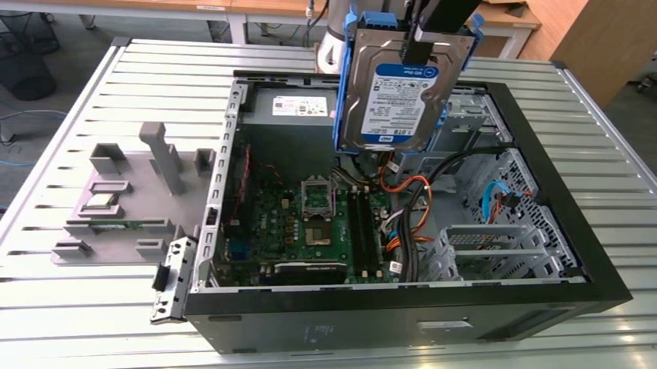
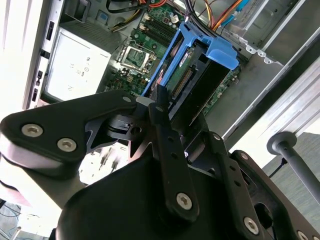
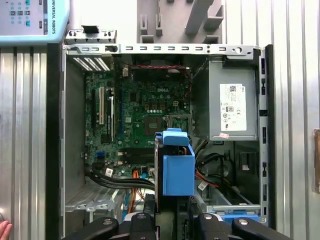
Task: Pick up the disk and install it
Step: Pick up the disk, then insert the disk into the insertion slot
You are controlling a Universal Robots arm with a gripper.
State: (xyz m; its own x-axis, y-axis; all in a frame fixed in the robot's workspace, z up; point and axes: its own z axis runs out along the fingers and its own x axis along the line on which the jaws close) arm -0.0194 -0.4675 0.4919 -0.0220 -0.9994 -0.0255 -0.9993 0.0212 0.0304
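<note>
The disk (image 1: 395, 96), a silver drive with a white-and-blue label in a blue carrier bracket, hangs upright in the air above the open computer case (image 1: 534, 223). My gripper (image 1: 419, 52) is shut on its top edge. In the first wrist view the disk (image 3: 177, 167) points down toward the case interior, over the cables beside the motherboard (image 3: 145, 115). The second wrist view shows my black fingers (image 2: 160, 107) clamped on the disk's (image 2: 192, 65) blue frame.
A grey power-supply box (image 3: 232, 105) fills one corner of the case. Metal drive cages (image 1: 493, 246) and orange and black cables (image 1: 411, 207) sit at the exterior view's right. A grey fixture with parts (image 1: 123, 200) lies on the slatted table (image 1: 82, 323). A fingertip (image 3: 4, 230) shows beside the case.
</note>
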